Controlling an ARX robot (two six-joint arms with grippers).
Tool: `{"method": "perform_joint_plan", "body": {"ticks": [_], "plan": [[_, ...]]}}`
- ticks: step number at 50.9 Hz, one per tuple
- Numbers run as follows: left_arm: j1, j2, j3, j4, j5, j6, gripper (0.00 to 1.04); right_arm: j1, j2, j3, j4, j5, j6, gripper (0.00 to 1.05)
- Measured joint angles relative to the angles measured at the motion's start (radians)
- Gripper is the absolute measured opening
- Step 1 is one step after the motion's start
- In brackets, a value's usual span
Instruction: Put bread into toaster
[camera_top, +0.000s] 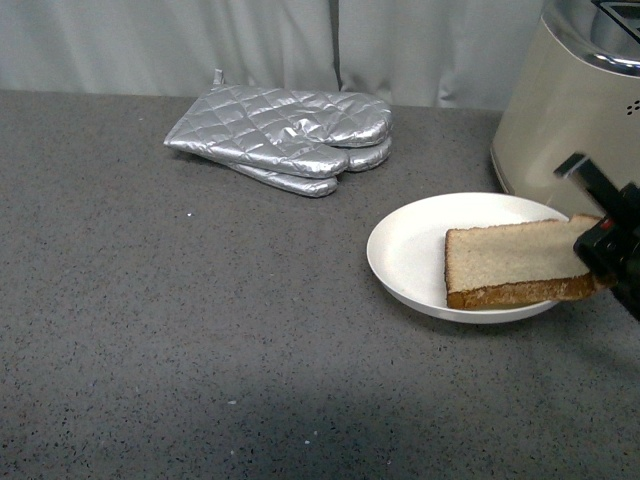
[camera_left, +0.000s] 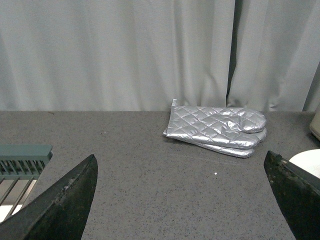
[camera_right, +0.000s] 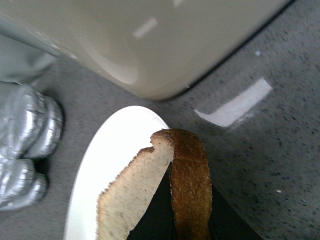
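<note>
The bread is a light-brown slice with a darker crust, lying over the right side of the round white plate. My right gripper is shut on the slice's right edge, low over the plate. In the right wrist view the crust runs between the dark jaws, with the plate beneath. The beige toaster with its chrome top stands just behind, at the right edge; its rounded side fills the top of the right wrist view. My left gripper is open and empty over bare counter.
Silver quilted oven mitts lie stacked at the back centre, also in the left wrist view. A grey curtain hangs behind the speckled grey counter. A grey-green rack shows at one side of the left wrist view.
</note>
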Motion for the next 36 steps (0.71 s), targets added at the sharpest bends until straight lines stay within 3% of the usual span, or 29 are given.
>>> {"method": "perform_joint_plan", "body": {"ticks": [9,21,36], "plan": [[0.0,0.0,0.0,0.0,0.0,0.0,0.98,-0.001,-0.213,0.013,-0.087,-0.021,-0.013,0.03],[0.0,0.0,0.0,0.0,0.0,0.0,0.98,-0.068,-0.356,0.001,-0.179,-0.017,-0.024,0.03],[0.0,0.0,0.0,0.0,0.0,0.0,0.98,-0.165,-0.447,0.194,-0.345,0.108,-0.047,0.03]]}}
